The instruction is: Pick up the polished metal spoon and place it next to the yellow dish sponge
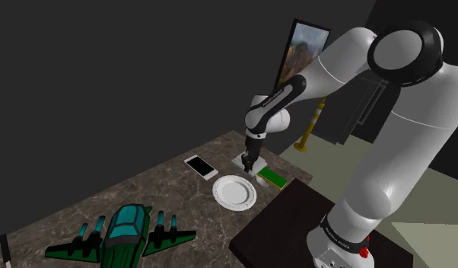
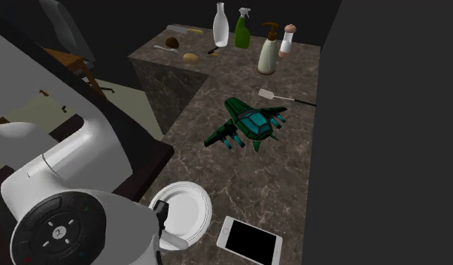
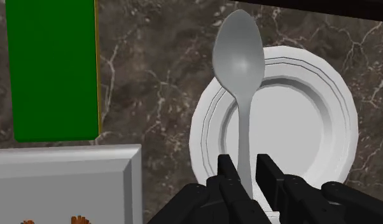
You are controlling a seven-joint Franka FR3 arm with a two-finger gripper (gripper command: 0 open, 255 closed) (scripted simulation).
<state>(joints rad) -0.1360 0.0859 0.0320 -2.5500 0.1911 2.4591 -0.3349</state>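
Observation:
My black gripper (image 3: 247,168) is shut on the handle of a grey metal spoon (image 3: 238,57), whose bowl points away from the hand. Beyond the spoon lies a white plate (image 3: 292,121) on the dark marble counter. The dish sponge (image 3: 53,70), green on top with a thin yellow edge, lies flat to one side of the spoon, apart from it. From the shoulder view the gripper (image 1: 248,164) hangs low between the plate (image 1: 235,191) and the sponge (image 1: 271,177). In the second exterior view the gripper (image 2: 162,214) shows at the plate's (image 2: 189,207) edge.
A pale flat box (image 3: 63,184) sits beside the gripper, below the sponge. A white-framed phone (image 1: 200,166) lies near the plate. A green toy plane (image 1: 125,236) stands further along the counter. Bottles (image 2: 267,49) and a spatula (image 2: 281,96) stand at the far end.

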